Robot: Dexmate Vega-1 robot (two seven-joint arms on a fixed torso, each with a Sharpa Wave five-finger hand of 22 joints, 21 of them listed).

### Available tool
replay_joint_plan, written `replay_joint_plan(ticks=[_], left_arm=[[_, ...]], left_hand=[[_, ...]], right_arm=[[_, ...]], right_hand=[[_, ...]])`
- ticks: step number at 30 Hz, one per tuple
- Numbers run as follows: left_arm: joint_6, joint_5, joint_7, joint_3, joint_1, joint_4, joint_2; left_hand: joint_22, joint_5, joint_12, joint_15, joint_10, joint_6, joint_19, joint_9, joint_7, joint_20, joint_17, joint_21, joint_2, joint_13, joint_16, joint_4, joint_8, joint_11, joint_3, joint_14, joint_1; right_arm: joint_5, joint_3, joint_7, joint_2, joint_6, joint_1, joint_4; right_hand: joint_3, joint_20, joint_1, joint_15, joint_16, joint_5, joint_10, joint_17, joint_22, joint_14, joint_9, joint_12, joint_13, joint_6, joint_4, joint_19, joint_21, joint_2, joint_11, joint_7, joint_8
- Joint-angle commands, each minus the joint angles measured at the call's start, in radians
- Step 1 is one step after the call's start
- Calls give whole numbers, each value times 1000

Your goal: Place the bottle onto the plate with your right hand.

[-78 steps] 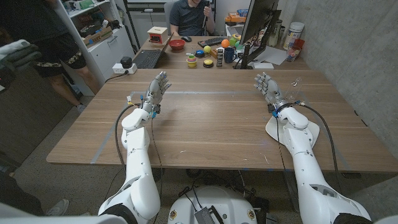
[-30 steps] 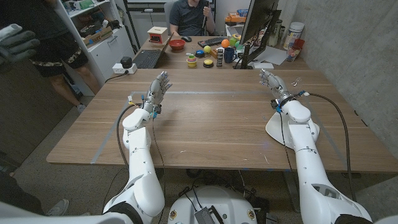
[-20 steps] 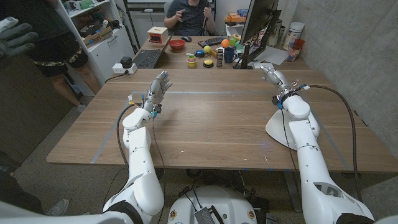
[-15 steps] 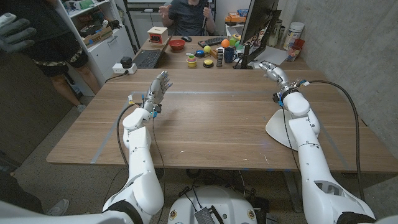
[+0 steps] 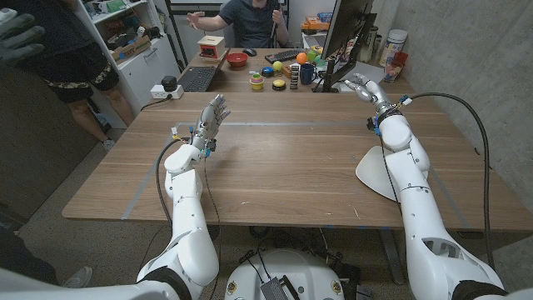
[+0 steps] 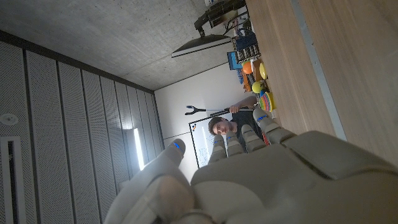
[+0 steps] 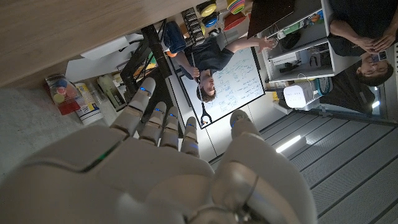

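Note:
A white plate (image 5: 376,172) lies near the table's right edge, partly under my right forearm. My right hand (image 5: 366,87) reaches far out over the table's back right corner, close to the monitor foot; its fingers are spread and hold nothing. The right wrist view shows the same hand (image 7: 168,165) empty, pointing past the table's far edge. My right forearm covers the tabletop beside the wrist, and I cannot make out a clear bottle there. My left hand (image 5: 210,121) stands raised over the left half of the table, fingers apart and empty, as the left wrist view also shows this hand (image 6: 249,174).
A monitor (image 5: 346,33) stands just beyond the right hand, with a mug, small toys, a keyboard and a laptop (image 5: 198,78) along the adjoining desk. One person (image 5: 250,17) sits behind it, and another stands at the left. A black cable (image 5: 470,125) loops beside the right arm.
My right arm has raised the open hand a little and turned it near the back right corner. The left arm has stayed still.

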Motion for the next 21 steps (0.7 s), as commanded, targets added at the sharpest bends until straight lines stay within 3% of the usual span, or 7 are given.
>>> replay_joint_plan(ticks=[1,21], left_arm=[[-9,-3,2,-2,-7,13,4],[-9,0,4,1,5,-9,-2]], left_hand=[[2,7,6,-27,-2,1,0,5,-10,-13,5,2,15,5,5,2,5,-9,2,-6,-1],[2,8,7,-28,0,0,0,5,-11,-13,5,2,14,5,5,2,4,-11,1,-5,-2]], right_arm=[[-132,-22,-45,-9,-28,7,-32],[-276,-47,-70,-22,-98,12,-65]], right_hand=[[-1,12,9,0,1,-2,-7,4,1,-2,6,-2,2,3,-7,1,4,-10,-1,-15,3],[-33,26,-7,4,2,-3,-12,7,1,-7,7,3,3,-2,-14,-14,-10,-52,-7,-9,4]])
